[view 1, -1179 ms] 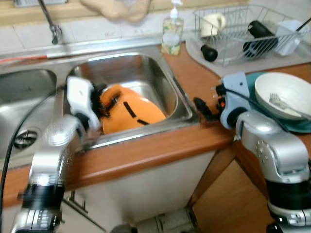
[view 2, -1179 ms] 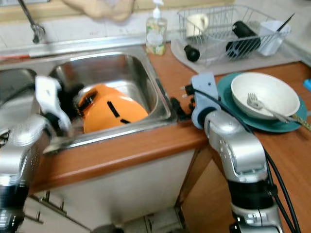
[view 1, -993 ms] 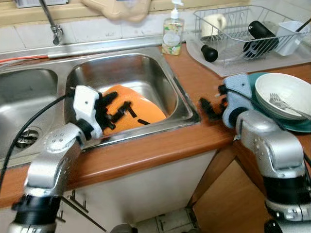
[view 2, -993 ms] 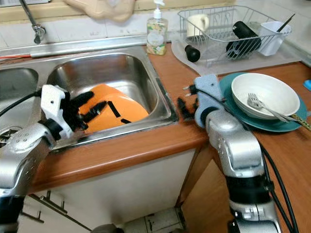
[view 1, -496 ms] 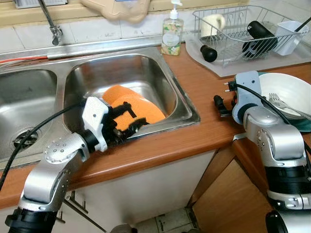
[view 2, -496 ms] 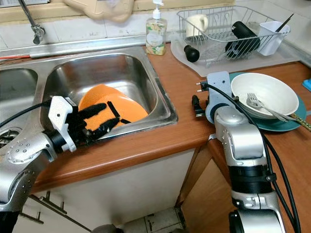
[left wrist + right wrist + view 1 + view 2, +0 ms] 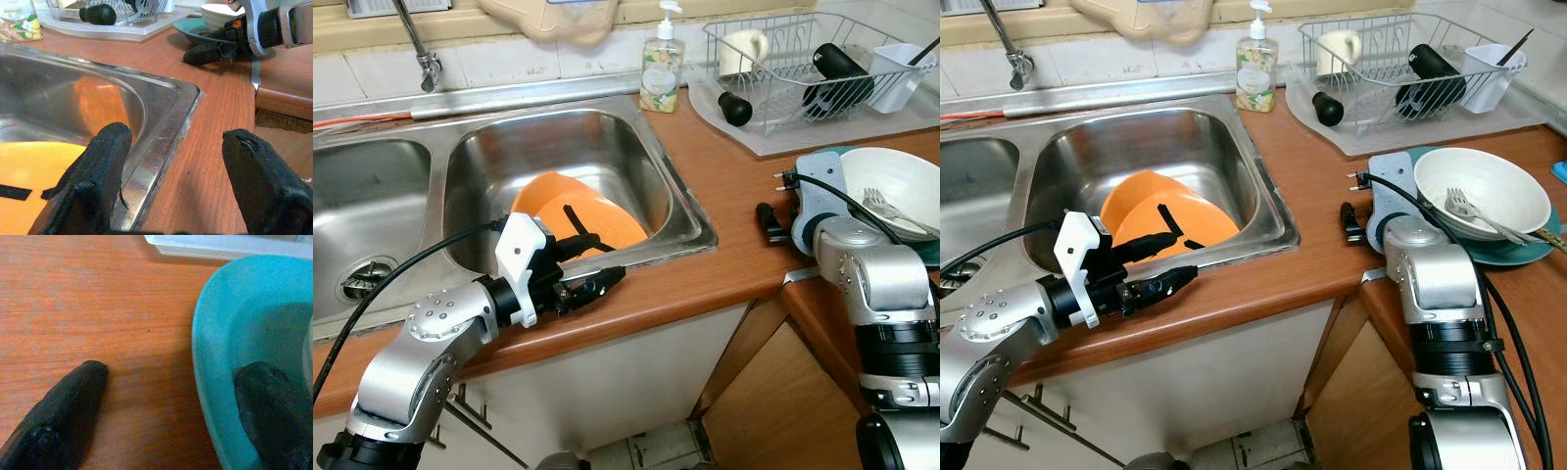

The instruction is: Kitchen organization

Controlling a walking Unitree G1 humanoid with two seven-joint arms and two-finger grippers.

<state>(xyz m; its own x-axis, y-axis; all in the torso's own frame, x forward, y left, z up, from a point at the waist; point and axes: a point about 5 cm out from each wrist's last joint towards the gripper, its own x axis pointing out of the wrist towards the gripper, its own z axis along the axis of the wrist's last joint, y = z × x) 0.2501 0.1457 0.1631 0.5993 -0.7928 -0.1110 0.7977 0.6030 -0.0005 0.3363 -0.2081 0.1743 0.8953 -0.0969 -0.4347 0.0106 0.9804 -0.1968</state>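
Glossy steel sink, matt wood-grain counter.

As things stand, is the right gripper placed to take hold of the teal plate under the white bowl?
Probably yes. The right gripper is open, straddling the teal plate rim: one finger on the wooden counter, one over the plate. Nothing blocks it.

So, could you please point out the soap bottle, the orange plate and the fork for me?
soap bottle point(image 7: 661, 70), left eye view, on its label.
orange plate point(image 7: 607, 221), left eye view, on its upper face.
fork point(image 7: 1459, 206), right eye view, on its tines.
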